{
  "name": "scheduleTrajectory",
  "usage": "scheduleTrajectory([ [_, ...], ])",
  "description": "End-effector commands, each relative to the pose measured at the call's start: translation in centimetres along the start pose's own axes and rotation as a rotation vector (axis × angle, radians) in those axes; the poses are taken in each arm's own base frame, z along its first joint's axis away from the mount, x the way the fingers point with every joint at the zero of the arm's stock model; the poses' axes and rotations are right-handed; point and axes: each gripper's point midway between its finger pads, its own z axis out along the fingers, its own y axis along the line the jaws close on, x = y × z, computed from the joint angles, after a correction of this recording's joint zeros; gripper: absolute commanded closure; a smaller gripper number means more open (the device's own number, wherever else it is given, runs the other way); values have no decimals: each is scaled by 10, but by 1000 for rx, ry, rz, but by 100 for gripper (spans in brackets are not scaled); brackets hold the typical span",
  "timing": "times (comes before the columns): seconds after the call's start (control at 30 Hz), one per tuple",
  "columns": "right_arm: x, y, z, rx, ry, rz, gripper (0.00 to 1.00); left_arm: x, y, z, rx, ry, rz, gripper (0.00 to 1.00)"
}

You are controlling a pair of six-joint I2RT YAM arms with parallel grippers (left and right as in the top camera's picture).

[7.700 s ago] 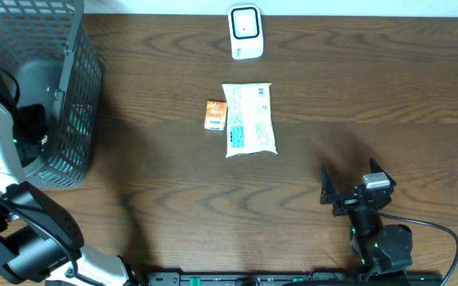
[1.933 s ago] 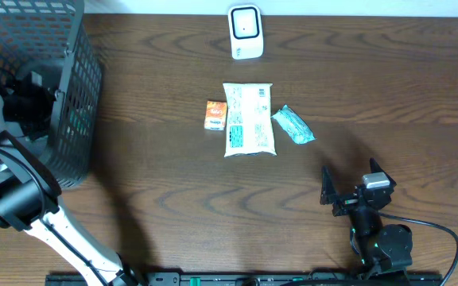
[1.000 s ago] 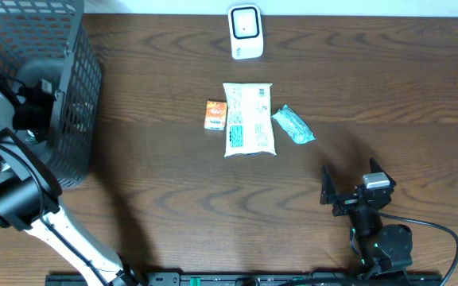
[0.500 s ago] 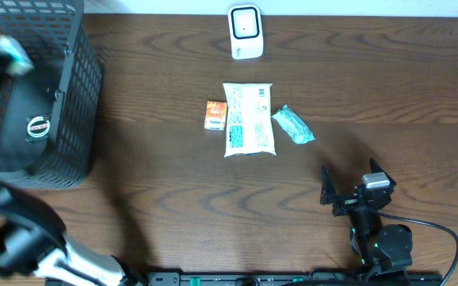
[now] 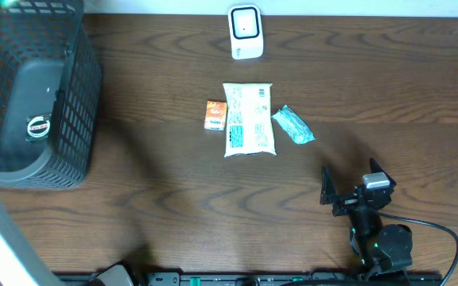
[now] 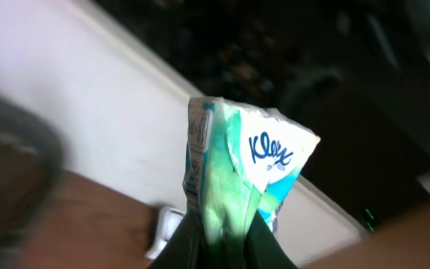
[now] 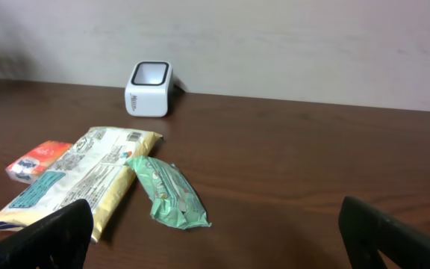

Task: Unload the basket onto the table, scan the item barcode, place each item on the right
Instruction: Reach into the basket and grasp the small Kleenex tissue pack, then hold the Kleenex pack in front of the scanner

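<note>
Left pincer [image 6: 219, 243]: clamped on tissue pack [image 6: 248, 164], aloft.
Right pincer [image 5: 350, 183]: spread wide, empty, well apart from scanner [image 5: 245, 32], facing it.

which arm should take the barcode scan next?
Left. Its jaws are shut on a Kleenex pack, held up off the table. The right arm sits at the near edge, jaws open and empty, far from the scanner.

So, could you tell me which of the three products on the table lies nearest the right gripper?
The green packet, just right of the large pale packet; the small orange box is farthest.
</note>
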Motion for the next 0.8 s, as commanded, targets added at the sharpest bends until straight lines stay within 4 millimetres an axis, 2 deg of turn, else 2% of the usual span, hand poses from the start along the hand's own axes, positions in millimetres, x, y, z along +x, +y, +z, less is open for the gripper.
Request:
scheduleTrajectory([
  [0.0, 1, -2, 0, 4, 4, -10, 1, 34, -52, 7, 138, 95, 109, 92],
  [0.07, 1, -2, 0, 4, 4, -10, 1, 64, -72, 19, 204, 179, 159, 93],
  [0.13, 1, -2, 0, 4, 4, -10, 1, 95, -81, 32, 223, 264, 152, 93],
  [0.2, 1, -2, 0, 4, 4, -10, 1, 131, -76, 50, 168, 353, 114, 93],
  [0.23, 1, -2, 0, 4, 4, -10, 1, 164, -67, 67, 86, 425, 100, 93],
  [0.3, 1, -2, 0, 4, 4, -10, 1, 198, -59, 86, 9, 492, 111, 92],
  [0.47, 1, -2, 0, 4, 4, -10, 1, 287, -67, 135, -5, 655, 166, 93],
  [0.6, 1, -2, 0, 4, 4, -10, 1, 352, -66, 175, -16, 726, 187, 93],
  [0.73, 1, -2, 0, 4, 4, -10, 1, 417, -46, 212, -98, 765, 169, 92],
  [0.77, 1, -2, 0, 4, 4, -10, 1, 428, -43, 217, -107, 774, 165, 92],
])
